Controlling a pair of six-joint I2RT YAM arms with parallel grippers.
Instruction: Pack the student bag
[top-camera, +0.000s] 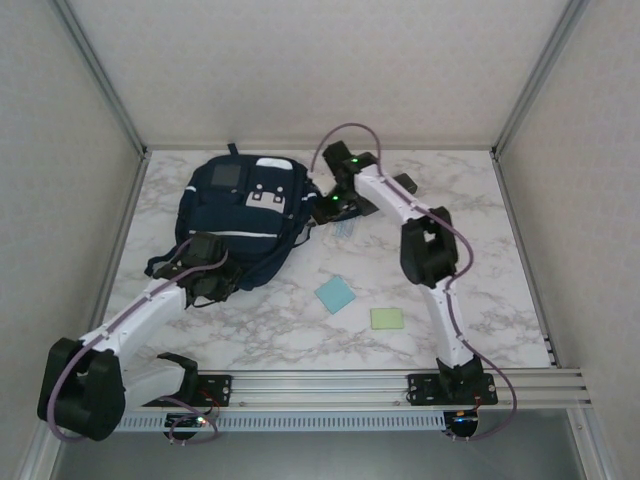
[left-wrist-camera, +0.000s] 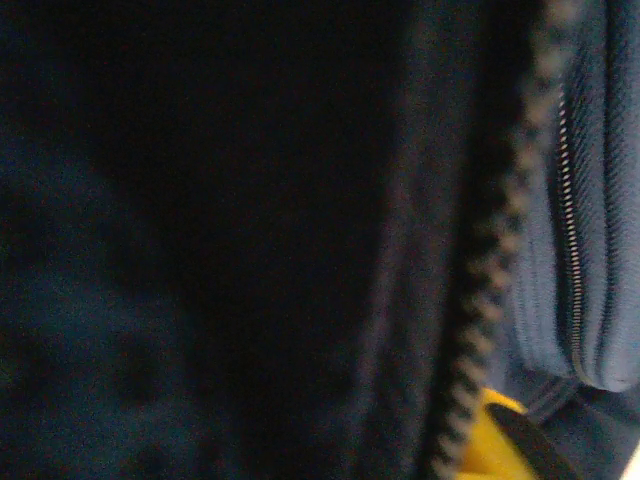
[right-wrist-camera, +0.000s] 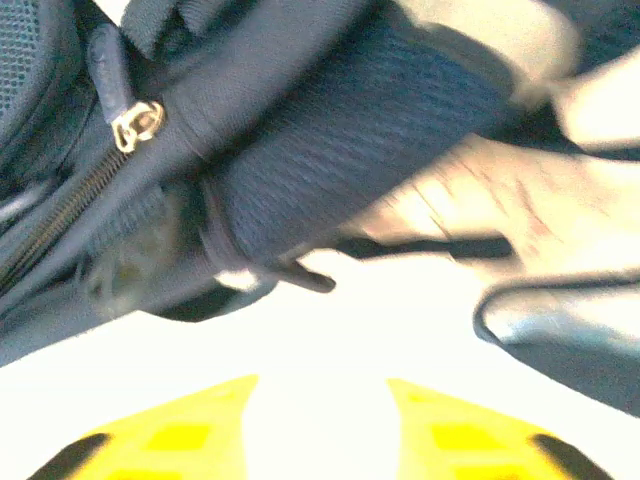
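Lying on 1 table (top-camera: 490, 230): 1 student bag (top-camera: 218, 212), 2 paper squares (top-camera: 335, 294) (top-camera: 387, 318).

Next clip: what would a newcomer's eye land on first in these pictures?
The big navy student bag lies at the back left of the marble table. Both arms reach to it: the left gripper at its near edge, the right gripper at its right side, jaws open in its wrist view. Next come a blue square and a green square, lying loose on the table in front of the bag.
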